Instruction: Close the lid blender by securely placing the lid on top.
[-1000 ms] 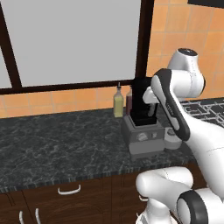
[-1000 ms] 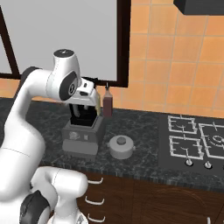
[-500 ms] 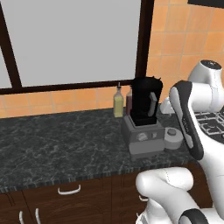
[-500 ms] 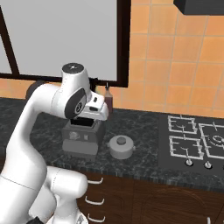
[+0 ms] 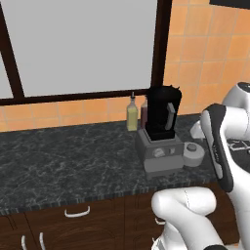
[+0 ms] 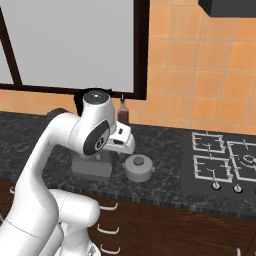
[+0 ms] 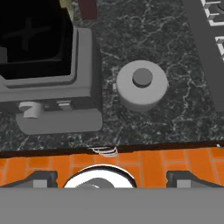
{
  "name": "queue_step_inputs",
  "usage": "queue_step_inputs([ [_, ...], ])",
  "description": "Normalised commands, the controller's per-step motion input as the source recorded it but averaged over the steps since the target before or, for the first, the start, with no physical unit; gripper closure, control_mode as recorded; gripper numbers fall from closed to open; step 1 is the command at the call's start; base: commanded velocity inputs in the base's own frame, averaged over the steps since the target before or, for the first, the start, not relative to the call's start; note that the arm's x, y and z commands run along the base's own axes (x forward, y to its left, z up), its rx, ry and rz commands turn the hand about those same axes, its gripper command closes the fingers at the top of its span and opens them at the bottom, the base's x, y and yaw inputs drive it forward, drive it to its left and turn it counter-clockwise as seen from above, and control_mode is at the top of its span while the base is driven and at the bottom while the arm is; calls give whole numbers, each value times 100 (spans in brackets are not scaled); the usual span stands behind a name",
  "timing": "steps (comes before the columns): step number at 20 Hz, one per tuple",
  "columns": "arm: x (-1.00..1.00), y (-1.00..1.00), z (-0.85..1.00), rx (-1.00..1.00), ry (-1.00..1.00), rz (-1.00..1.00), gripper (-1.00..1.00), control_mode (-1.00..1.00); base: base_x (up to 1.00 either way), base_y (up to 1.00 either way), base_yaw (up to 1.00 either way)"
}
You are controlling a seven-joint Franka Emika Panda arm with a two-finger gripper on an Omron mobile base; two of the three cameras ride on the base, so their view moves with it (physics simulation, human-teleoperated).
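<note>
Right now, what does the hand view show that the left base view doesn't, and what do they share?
The hand view looks down into the open tall black blender jar on its grey boxy base and catches the stove edge. The left base view instead shows the window, the yellowish bottle and the jar's grey side handle. Both show the small round light-grey lid lying on the dark speckled counter beside the base, not yet on the jar.

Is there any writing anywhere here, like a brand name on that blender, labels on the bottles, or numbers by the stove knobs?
None can be read.
Blender: base and dial are plain grey, no brand or numbers.
Lid: plain grey.
Yellowish bottle and dark red bottle: no readable label.
Stove: no marks visible by the knobs.
</note>
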Motion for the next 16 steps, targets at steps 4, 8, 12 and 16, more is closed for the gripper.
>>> queue_step_inputs([
  [4,3,-19,-40,0,0,0,-100,-100,0,0,0],
  [8,16,-20,-33,0,4,0,-100,-100,0,0,0],
  [12,27,-24,-24,0,4,0,-100,-100,0,0,0],
  [16,28,-20,-29,-2,5,0,-100,-100,0,0,0],
])
